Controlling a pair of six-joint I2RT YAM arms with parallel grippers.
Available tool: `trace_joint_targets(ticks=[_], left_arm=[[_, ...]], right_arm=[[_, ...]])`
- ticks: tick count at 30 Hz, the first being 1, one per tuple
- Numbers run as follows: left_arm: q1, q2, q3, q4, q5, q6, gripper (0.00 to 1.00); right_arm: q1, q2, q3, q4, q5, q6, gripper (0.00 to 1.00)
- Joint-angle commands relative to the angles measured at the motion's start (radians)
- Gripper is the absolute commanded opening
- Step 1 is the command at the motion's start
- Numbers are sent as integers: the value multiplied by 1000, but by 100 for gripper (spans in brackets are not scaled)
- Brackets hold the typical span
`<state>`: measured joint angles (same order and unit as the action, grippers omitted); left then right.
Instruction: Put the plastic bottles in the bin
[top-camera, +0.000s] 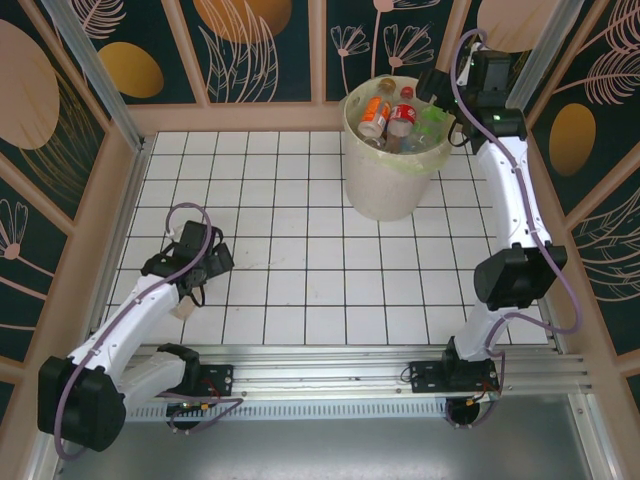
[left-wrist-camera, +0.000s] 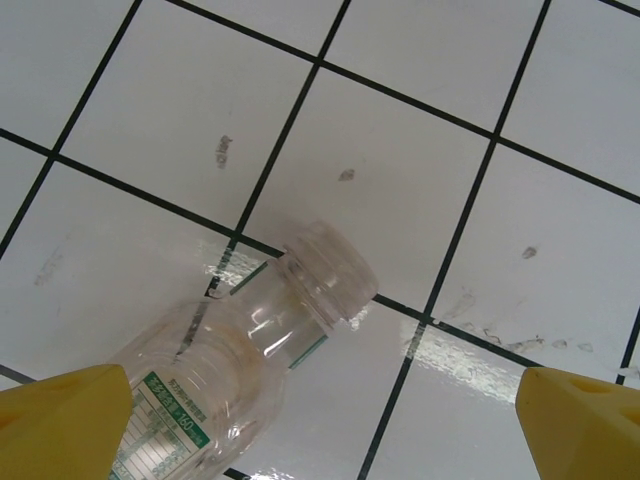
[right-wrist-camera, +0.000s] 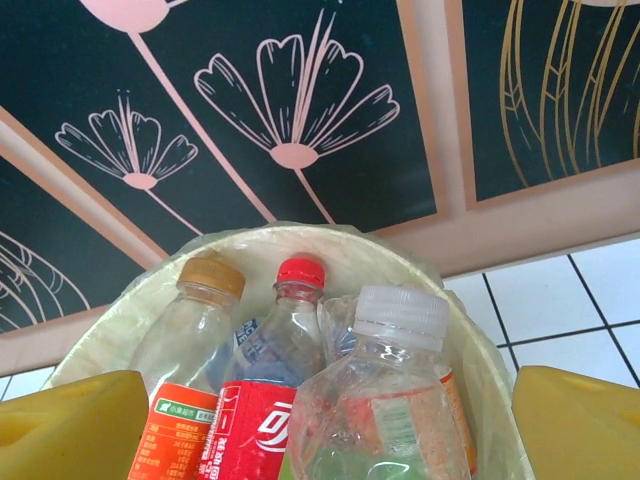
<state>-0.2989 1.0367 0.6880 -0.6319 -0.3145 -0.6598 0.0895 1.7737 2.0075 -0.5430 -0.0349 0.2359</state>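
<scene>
bottles (right-wrist-camera: 265, 400) filled the far-edge bin (right-wrist-camera: 300, 236) under the right gripper (right-wrist-camera: 330, 425), spread empty; left gripper (left-wrist-camera: 320, 425) gaped above another bottle (left-wrist-camera: 240, 360), set to grasp.

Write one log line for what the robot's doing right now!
left claw: open, above clear bottle lying on tiles | right claw: open, above bin | bin: several bottles inside

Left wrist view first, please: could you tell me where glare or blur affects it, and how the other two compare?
Left wrist: white glare on the glossy tiles beside the clear bottle, itself sharp. Right wrist: bottles in the bin sharp, the near yellow fingers soft. Top external: even light, no harsh shadows.
</scene>
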Motion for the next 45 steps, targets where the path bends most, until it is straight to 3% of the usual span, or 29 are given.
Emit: trace_joint_targets(ticks=[1, 10, 14, 20, 29, 33, 38, 45], left_arm=[[22, 17, -14, 3, 11, -5, 99], [66, 136, -4, -35, -58, -43, 99], [112, 221, -8, -19, -1, -17, 98], [112, 284, -3, -19, 37, -3, 97], [112, 292, -32, 35, 148, 5, 83], [111, 270, -44, 41, 199, -6, 91], [70, 213, -60, 29, 240, -55, 94], [-28, 188, -85, 24, 236, -132, 87]], right_arm=[[7, -28, -44, 56, 19, -23, 95], [29, -168, -203, 159, -174, 25, 95], [69, -293, -320, 209, -195, 34, 95], [92, -473, -488, 272, -225, 58, 95], [109, -596, -616, 295, -290, 98, 95], [142, -623, -652, 289, -294, 98, 95], [179, -642, -690, 289, -286, 104, 95], [210, -652, -725, 303, -278, 115, 95]])
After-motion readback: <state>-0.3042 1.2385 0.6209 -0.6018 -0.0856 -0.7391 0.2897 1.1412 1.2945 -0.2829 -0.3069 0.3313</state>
